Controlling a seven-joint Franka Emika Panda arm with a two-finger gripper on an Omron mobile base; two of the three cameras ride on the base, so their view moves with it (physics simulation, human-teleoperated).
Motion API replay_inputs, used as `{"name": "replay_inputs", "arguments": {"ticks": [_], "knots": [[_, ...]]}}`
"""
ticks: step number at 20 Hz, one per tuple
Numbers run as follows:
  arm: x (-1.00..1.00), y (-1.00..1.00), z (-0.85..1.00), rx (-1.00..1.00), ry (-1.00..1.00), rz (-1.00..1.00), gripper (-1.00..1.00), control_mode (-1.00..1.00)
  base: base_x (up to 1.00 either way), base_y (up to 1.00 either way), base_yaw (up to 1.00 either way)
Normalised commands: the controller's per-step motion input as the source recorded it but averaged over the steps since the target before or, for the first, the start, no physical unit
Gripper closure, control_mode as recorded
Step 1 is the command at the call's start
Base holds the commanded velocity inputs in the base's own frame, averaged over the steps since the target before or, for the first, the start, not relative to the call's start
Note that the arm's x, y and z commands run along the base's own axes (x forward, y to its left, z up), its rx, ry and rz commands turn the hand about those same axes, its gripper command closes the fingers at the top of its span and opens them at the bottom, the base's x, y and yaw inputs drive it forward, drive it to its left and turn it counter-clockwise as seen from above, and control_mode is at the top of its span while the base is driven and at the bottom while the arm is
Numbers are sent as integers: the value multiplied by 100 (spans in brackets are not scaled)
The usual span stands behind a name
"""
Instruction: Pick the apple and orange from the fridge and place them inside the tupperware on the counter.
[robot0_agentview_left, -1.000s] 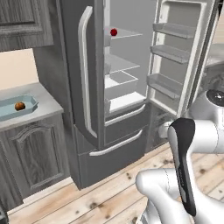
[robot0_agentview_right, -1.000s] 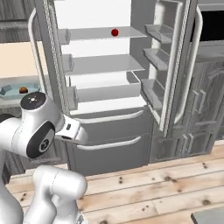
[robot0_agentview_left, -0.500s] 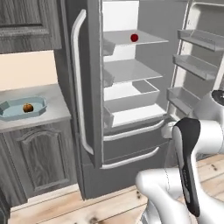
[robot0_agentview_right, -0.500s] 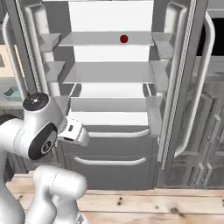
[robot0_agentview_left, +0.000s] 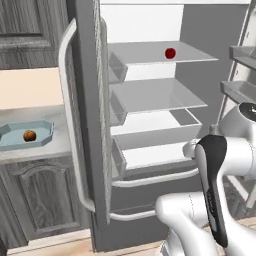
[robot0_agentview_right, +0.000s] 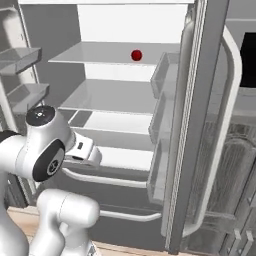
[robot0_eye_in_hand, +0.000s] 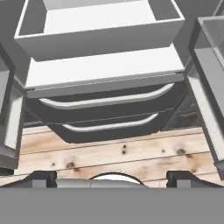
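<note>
The apple (robot0_agentview_left: 170, 53) (robot0_agentview_right: 136, 55) is a small dark red ball lying by itself on the top shelf of the open fridge (robot0_agentview_left: 150, 95). The orange (robot0_agentview_left: 29, 135) lies inside the light blue tupperware (robot0_agentview_left: 44, 131) on the counter (robot0_agentview_left: 50, 149), left of the fridge. My gripper (robot0_eye_in_hand: 112, 178) is open, its two dark fingertips (robot0_eye_in_hand: 41, 178) wide apart with nothing between them. It hangs low in front of the fridge and looks down at the lower drawers (robot0_eye_in_hand: 105, 105) and the wooden floor (robot0_eye_in_hand: 113, 153). The apple is well above it.
The left fridge door (robot0_agentview_left: 90, 125) stands open between the shelves and the counter, its long pale handle (robot0_agentview_left: 70, 125) sticking out. The right door (robot0_agentview_right: 200, 125) with its bins (robot0_agentview_right: 160, 125) stands open on the other side. Dark cabinets (robot0_agentview_left: 35, 200) lie under the counter.
The whole picture has shifted: the base has driven closer to the fridge, which now looks larger and more head-on. The arm holds the same pose; apple and orange have not moved.
</note>
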Motion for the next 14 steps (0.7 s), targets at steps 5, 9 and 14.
{"name": "replay_inputs", "arguments": {"ticks": [5, 9, 14], "knots": [[0, 0, 0, 0, 0, 0, -100, 100, 52, -15, 2], [0, 0, 0, 0, 0, 0, -100, 100, 62, 0, 0], [0, 0, 0, 0, 0, 0, -100, 100, 85, -1, 1]]}}
